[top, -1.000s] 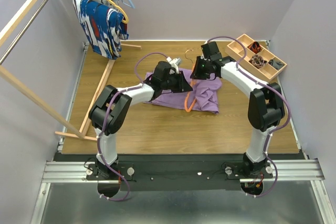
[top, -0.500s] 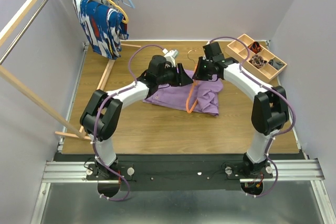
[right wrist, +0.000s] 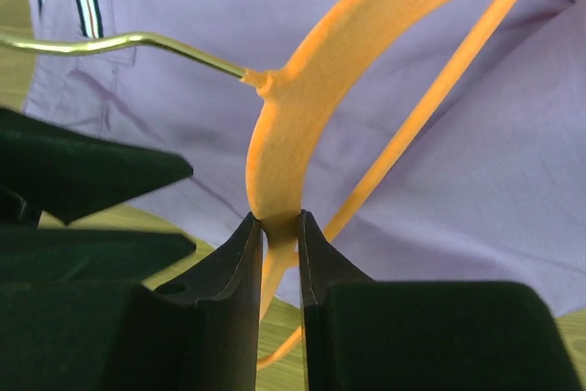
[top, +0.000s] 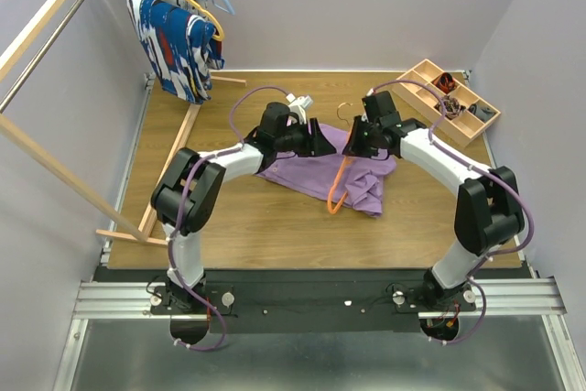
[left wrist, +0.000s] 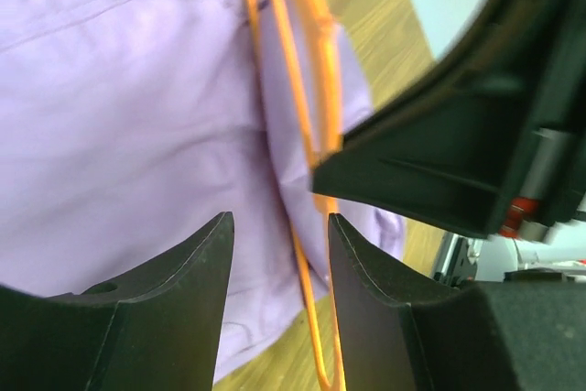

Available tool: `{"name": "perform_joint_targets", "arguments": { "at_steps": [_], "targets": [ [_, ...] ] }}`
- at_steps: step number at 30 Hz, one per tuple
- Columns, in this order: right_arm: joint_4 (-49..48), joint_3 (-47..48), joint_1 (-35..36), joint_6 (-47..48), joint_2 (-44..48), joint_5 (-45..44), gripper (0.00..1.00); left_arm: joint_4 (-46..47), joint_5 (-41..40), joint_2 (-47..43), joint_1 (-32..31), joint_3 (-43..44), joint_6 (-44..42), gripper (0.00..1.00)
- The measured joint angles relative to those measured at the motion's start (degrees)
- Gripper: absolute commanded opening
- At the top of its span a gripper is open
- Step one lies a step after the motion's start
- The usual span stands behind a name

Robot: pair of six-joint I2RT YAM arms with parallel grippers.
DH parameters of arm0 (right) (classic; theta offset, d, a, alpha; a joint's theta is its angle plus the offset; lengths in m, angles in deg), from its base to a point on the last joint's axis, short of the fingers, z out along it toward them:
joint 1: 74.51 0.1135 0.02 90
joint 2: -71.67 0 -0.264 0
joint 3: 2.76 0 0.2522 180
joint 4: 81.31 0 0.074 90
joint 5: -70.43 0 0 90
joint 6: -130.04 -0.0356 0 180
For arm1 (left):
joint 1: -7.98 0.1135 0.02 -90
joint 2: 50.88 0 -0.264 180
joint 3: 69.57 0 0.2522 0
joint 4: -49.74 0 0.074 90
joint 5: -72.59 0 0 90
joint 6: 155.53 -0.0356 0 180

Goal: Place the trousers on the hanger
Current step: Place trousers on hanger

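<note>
Clamping the hanger (right wrist: 307,116) in the right end effector (right wrist: 279,226) above the trousers (top: 307,171) on the worktop (top: 247,222) (left end effector (left wrist: 279,235) parted, just beside).

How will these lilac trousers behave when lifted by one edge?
Probably floppy: the trousers lie crumpled in soft folds. Likely light, as the cloth looks thin. They may slide along the orange hanger, whose plastic looks smooth.
</note>
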Motion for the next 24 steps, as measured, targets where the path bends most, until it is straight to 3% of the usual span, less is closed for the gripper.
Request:
{"name": "perform_joint_targets", "arguments": {
  "at_steps": [11,24],
  "targets": [
    [-4.79,-9.49,-0.57,-0.02,7.43,-0.44,0.01,2.82,-0.44,7.28,0.2,0.0,-0.46,0.5],
    [-6.36,-16.31,-1.03,0.0,14.64,-0.96,0.01,1.62,-9.4,8.5,1.97,-1.64,1.05,0.51]
  ]
}}
